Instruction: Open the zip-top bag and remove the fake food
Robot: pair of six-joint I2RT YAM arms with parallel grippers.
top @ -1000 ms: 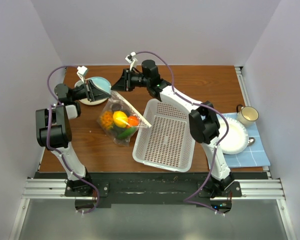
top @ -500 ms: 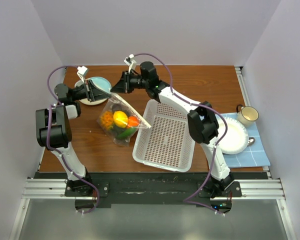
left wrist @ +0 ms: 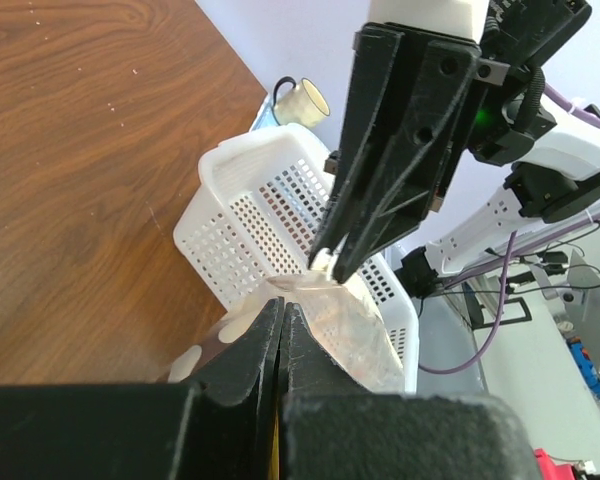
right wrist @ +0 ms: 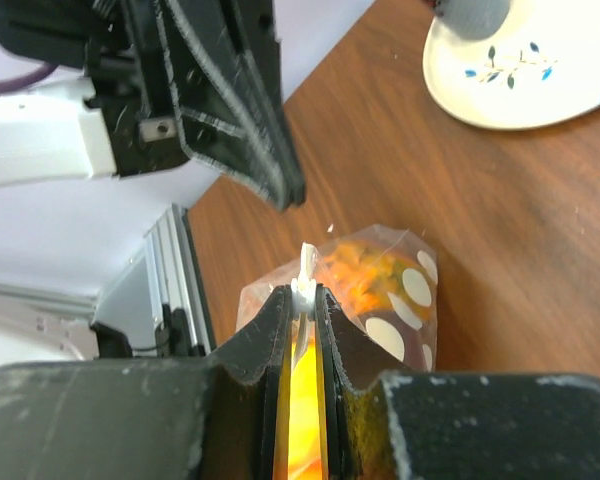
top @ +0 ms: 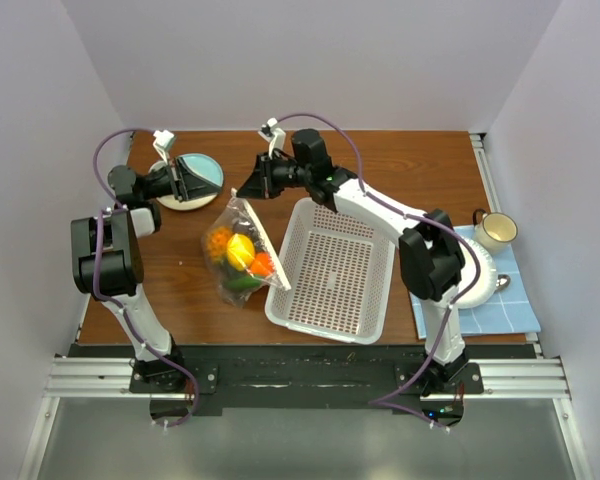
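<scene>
From above, your right hand (top: 246, 194) pinches the top edge of the clear, white-dotted zip-top plastic bag (top: 252, 222). The small plastic fruits (top: 240, 250) sit inside it, beside the white perforated basket (top: 330, 270).

Left wrist: your left hand (left wrist: 281, 312) is pressed together, empty, just short of the bag.

Right wrist: the fingers (right wrist: 272, 330) clamp the bag's lip above the brown bench (right wrist: 480, 200).

no legible text, label, brand, number or sign anywhere in these views (only plain white dots printed on the zip-top bag (right wrist: 405, 300) and a small blue leaf sprig painted on the white dish (right wrist: 520, 85), neither forming letters or digits). nothing printed on the arms or camera housings sharp enough to read.
</scene>
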